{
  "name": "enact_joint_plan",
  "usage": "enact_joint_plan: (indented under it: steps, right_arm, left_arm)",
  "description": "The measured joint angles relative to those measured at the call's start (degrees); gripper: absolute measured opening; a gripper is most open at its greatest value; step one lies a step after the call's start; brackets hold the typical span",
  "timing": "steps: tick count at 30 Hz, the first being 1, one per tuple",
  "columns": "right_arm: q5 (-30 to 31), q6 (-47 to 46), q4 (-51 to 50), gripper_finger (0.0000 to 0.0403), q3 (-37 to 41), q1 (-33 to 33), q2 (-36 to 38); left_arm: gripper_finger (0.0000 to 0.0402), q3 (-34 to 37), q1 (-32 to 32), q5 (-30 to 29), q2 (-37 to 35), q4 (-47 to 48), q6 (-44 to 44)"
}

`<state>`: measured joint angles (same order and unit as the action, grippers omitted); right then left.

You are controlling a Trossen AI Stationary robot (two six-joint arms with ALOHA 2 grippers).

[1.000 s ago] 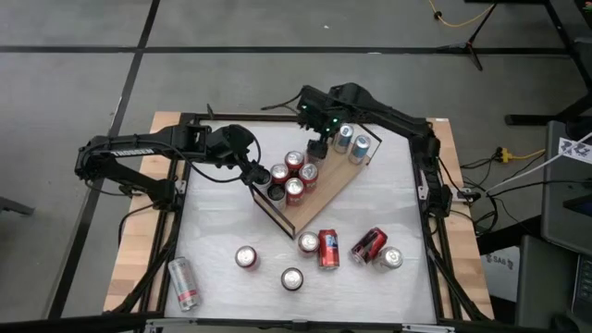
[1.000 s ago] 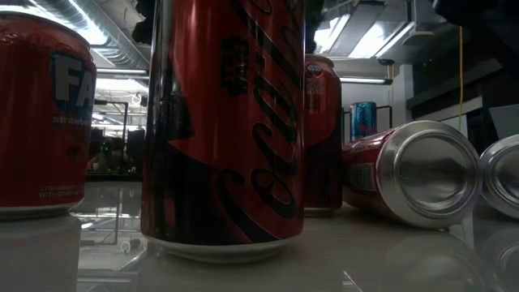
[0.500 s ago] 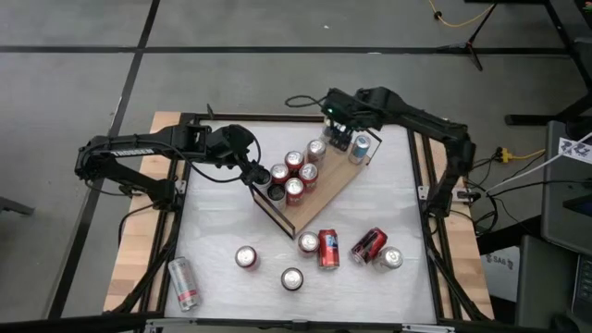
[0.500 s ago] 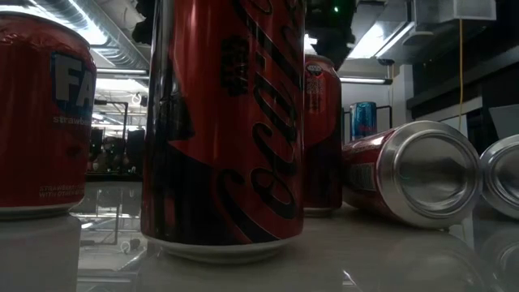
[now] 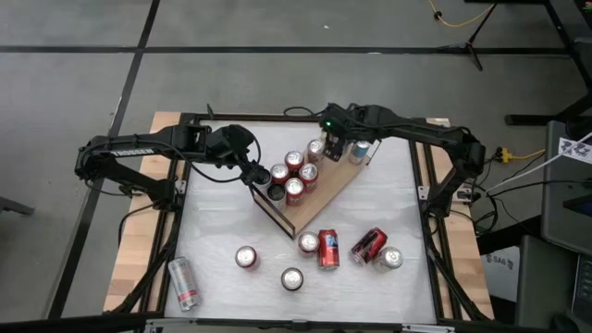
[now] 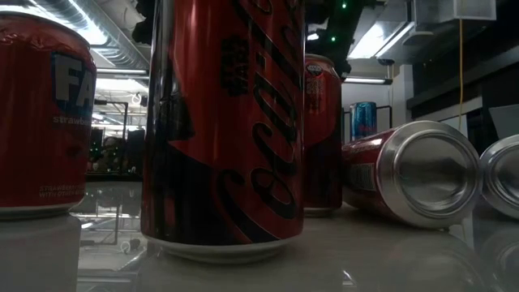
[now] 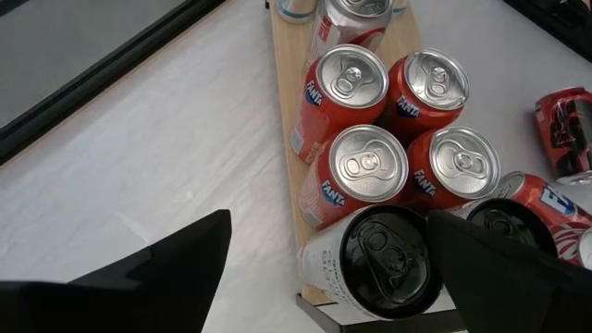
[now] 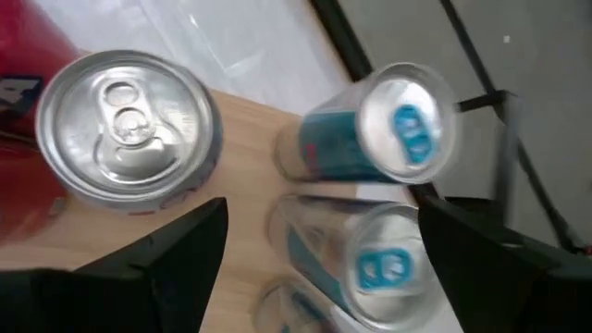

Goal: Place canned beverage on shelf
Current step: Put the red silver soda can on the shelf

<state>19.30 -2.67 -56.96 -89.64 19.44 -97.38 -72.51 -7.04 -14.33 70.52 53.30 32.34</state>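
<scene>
The shelf (image 5: 335, 181), a light-wood board, lies slantwise at the table's middle. Several red cans (image 5: 294, 163) and a black-topped can (image 7: 384, 261) stand on its near-left half. Slim blue cans (image 8: 405, 120) and a silver-topped can (image 8: 125, 120) stand toward its far-right end. My left gripper (image 5: 257, 174) hangs open over the shelf's left end, its fingers either side of the black-topped can in the left wrist view. My right gripper (image 5: 335, 148) hangs open above the blue cans (image 5: 361, 148), pointing steeply down.
Loose cans stand and lie on the white table nearer the front: upright ones (image 5: 245, 256) (image 5: 291, 277) (image 5: 308, 242), lying red ones (image 5: 328, 250) (image 5: 368, 245), and a silver one (image 5: 183, 282) at the near left. A big cola can (image 6: 223, 122) fills the low view.
My right gripper has gone a little toward the table's right, from over the red cans to over the blue cans. It has sunk and tipped steeper, and its arm has stretched out lower over the table. It has stayed open. No can has moved.
</scene>
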Motion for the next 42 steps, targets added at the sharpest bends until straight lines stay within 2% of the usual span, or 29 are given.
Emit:
enact_joint_plan:
  steps: [14, 29, 37, 42]
  right_arm:
    - [-5.39, 0.02, 8.94, 0.0342, 3.59, 0.02, -0.03]
    - [-5.35, 1.51, 14.12, 0.0342, 3.63, 0.07, -0.03]
    - [-3.78, 1.68, 13.29, 0.0342, 3.63, 0.0, 0.75]
    - [-3.24, 1.61, 11.26, 0.0342, 3.6, 0.02, 3.84]
  left_arm:
    - [0.0353, 0.0, 0.0, 0.0, 0.0, 0.0, 0.0]
    - [0.0353, 0.0, -0.01, 0.02, 0.0, 0.0, 0.0]
    - [0.0353, 0.0, -0.01, 0.02, 0.0, 0.0, 0.0]
    - [0.0353, 0.0, -0.01, 0.02, 0.0, -0.26, 0.0]
